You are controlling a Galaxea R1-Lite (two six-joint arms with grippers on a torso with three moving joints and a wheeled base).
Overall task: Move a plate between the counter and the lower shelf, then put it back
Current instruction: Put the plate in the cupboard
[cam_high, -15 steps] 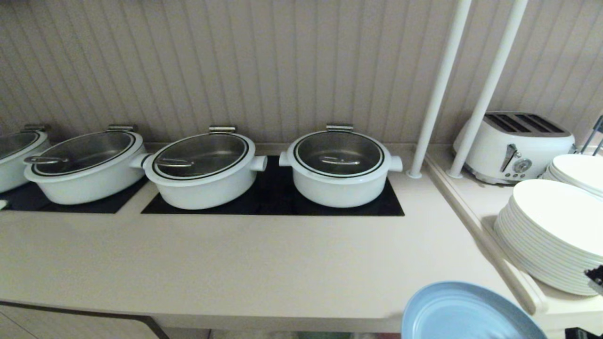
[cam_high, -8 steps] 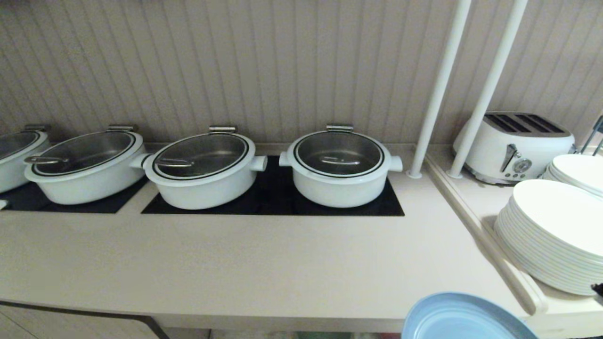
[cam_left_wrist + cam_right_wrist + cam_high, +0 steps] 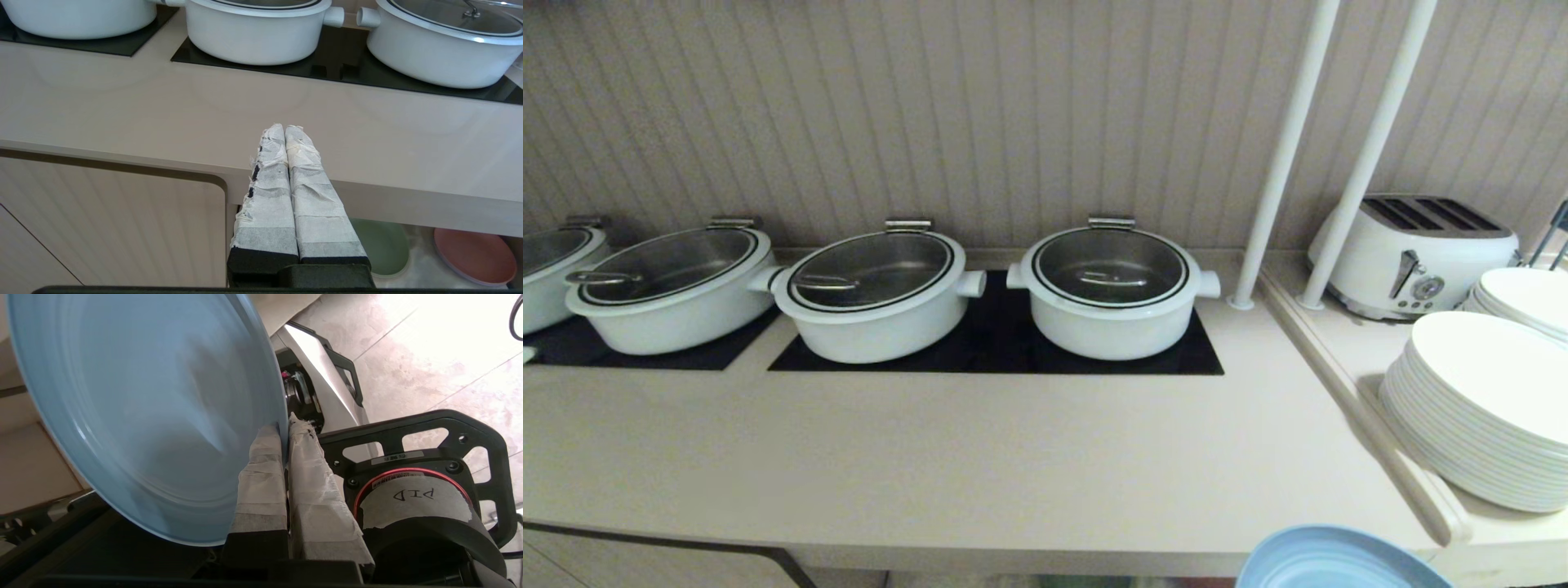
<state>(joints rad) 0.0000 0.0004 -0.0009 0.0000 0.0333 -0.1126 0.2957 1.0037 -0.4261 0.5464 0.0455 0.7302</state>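
The light-blue plate (image 3: 1339,563) shows only its upper part at the bottom right of the head view, below the counter's (image 3: 980,457) front edge. In the right wrist view my right gripper (image 3: 284,428) is shut on the rim of the plate (image 3: 155,416), which stands steeply tilted in the air. My left gripper (image 3: 284,130) is shut and empty, parked in front of the counter's (image 3: 163,110) edge. Under that edge the lower shelf (image 3: 421,261) shows its white cloth lining.
White lidded pots (image 3: 1109,290) stand on black cooktop panels (image 3: 996,347). Two white poles (image 3: 1278,163), a toaster (image 3: 1417,249) and stacks of white plates (image 3: 1478,408) fill the right side surface. A green plate (image 3: 384,245) and a pink plate (image 3: 474,255) lie on the shelf.
The blue plate has sunk lower in the head view, less of it showing. The dark tip of the right gripper at the right edge has dropped out of that view.
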